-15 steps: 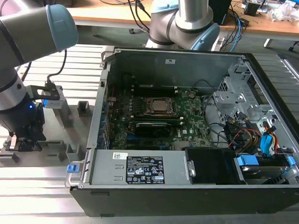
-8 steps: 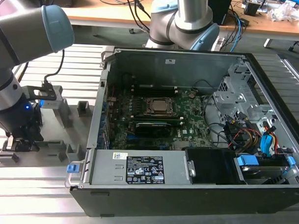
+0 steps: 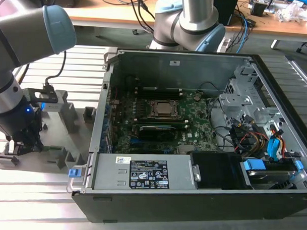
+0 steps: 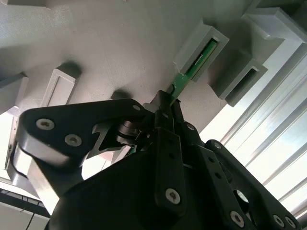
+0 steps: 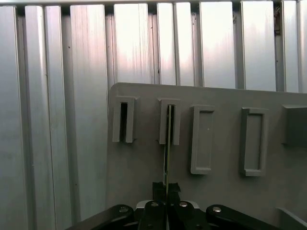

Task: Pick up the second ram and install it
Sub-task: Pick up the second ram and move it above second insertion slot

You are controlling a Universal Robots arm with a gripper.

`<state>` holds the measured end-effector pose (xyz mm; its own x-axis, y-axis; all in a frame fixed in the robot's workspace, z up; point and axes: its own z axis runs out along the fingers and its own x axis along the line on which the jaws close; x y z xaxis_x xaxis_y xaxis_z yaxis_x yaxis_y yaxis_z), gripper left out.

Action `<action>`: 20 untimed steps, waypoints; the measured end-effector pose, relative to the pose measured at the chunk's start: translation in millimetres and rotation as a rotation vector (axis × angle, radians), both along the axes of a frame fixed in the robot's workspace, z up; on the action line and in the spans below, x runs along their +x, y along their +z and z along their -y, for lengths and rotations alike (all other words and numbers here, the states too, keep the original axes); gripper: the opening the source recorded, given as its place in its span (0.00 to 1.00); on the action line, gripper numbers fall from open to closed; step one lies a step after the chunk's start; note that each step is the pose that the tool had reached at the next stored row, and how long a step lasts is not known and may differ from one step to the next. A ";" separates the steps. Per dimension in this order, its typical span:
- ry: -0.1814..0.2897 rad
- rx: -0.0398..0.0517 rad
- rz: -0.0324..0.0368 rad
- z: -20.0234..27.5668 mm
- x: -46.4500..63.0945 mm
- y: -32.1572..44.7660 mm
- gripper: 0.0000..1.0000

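Observation:
The second ram (image 4: 193, 67) is a thin green stick standing on edge, its far end still inside a slot of the grey holder tray (image 4: 120, 43). Seen edge-on in the first wrist view, the ram (image 5: 168, 139) runs from a tray slot down into my black fingers. My gripper (image 4: 168, 106) (image 5: 167, 190) is shut on the ram's near end. In the exterior view my gripper (image 3: 25, 141) hangs low over the holder tray (image 3: 72, 120) at the exterior view's left, beside the open computer case. The green motherboard (image 3: 191, 121) lies inside the case.
The open case (image 3: 191, 197) has tall metal walls, a power supply (image 3: 146, 173) along its front, and drive cables (image 3: 258, 139) at the exterior view's right. The tray carries several raised slot blocks (image 5: 203, 139). Ribbed aluminium table (image 5: 57, 96) surrounds the tray. The arm's base (image 3: 192, 20) stands behind the case.

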<state>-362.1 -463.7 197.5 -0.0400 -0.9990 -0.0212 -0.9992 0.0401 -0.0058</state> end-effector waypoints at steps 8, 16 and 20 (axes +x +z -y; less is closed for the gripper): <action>0.000 0.0000 0.0000 0.0 0.0 -0.3 0.14; 0.000 0.0000 0.0000 0.0 0.1 6.0 0.14; 0.000 0.0000 0.0000 -0.3 0.1 22.1 0.14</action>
<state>-362.0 -463.4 219.7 -0.0399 -0.9990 -0.0212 -0.9992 0.0401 -0.0059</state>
